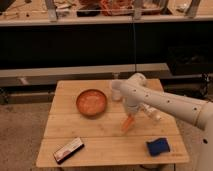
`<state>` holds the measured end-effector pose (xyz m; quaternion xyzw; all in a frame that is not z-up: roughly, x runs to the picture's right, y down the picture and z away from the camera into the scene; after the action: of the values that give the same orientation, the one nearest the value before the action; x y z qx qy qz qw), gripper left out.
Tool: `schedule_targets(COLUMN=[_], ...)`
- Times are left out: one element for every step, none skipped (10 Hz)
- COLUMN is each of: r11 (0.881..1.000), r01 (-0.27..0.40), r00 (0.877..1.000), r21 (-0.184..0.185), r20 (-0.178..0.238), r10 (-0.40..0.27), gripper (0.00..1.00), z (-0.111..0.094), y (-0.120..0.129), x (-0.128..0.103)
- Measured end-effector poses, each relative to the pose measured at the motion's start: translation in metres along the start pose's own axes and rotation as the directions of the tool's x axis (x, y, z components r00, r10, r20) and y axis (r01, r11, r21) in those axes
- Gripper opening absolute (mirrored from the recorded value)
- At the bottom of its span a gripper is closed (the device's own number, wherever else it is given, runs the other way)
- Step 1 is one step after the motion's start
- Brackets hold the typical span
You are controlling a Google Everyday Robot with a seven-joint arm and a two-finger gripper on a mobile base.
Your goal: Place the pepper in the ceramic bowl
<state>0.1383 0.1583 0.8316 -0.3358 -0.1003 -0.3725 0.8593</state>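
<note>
My counter (75, 127) is a pale wooden one, and the white arm (165, 102) reaches across it from the right. On the counter's left-centre sits the ceramic bowl (92, 102), open and with nothing in it that I can see. A translucent cup (116, 91) stands just beside the bowl on its right, partly behind the arm. The gripper (131, 116) hangs near the counter's middle, closed on the pepper (128, 123), which dangles tip-down to the bowl's right and lower than it in view. A blue block (158, 146) and a flat bar (68, 150) lie near the front edge. I judge the carry is in hand: I'd travel left with the pepper lifted above the rim, avoid the cup, and release only over the bowl's centre.
</note>
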Motion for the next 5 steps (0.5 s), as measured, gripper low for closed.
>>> schedule_targets(r11=[1.0,1.0,1.0,0.999,0.999], r01=[0.009,0.019,0.028,0.033,0.038], r00=[1.0,1.0,0.999,0.999,0.998], r21=[0.0,-0.002,-0.005,-0.006,-0.007], r20=[-0.008,-0.021,-0.034,-0.042,-0.049], r10=[-0.009,-0.019,-0.028,-0.033,-0.039], gripper=[0.0,0.0,0.0,0.0,0.0], z=[-0.003,-0.005,-0.006,-0.006,-0.006], y=[-0.011,-0.023,-0.034,-0.04,-0.046], x=[-0.003,-0.005,-0.008,-0.008,-0.008])
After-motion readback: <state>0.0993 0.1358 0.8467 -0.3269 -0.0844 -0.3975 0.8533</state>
